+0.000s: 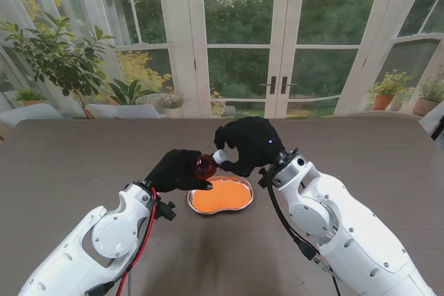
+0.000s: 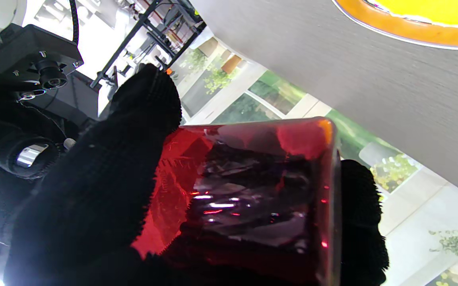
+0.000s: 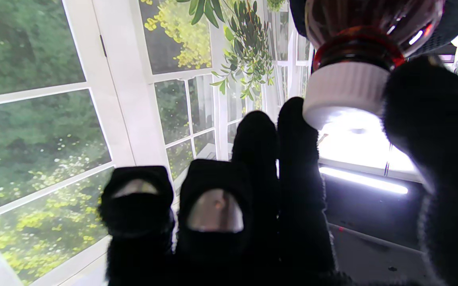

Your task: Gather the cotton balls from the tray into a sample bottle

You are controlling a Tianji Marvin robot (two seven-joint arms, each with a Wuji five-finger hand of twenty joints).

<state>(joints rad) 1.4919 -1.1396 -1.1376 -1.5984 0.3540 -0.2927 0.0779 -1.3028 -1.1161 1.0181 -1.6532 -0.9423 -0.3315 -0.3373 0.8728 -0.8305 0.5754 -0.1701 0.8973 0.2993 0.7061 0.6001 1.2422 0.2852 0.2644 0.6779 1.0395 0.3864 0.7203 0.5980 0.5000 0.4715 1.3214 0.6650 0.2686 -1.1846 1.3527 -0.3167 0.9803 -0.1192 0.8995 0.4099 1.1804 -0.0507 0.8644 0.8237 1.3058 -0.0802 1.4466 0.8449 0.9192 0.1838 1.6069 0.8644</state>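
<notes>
The red translucent sample bottle [image 1: 204, 166] is held in the air just above the far left rim of the kidney-shaped tray [image 1: 220, 197], lying roughly on its side with its neck toward the right hand. No label or writing can be read on it in any view. Its white ribbed cap [image 3: 344, 93] sits on the neck, and the right hand [image 1: 248, 145] has thumb and index finger closed on that cap, the other fingers [image 3: 215, 210] curled loosely beside it. The left hand [image 1: 177, 170] is wrapped around the bottle's body, fingers closed on the red plastic, as the left wrist view shows up close. The tray's inside is a flat orange; no cotton balls can be made out in it. It rests on the brown surface [image 1: 83, 157], near me and between the two white forearms.
</notes>
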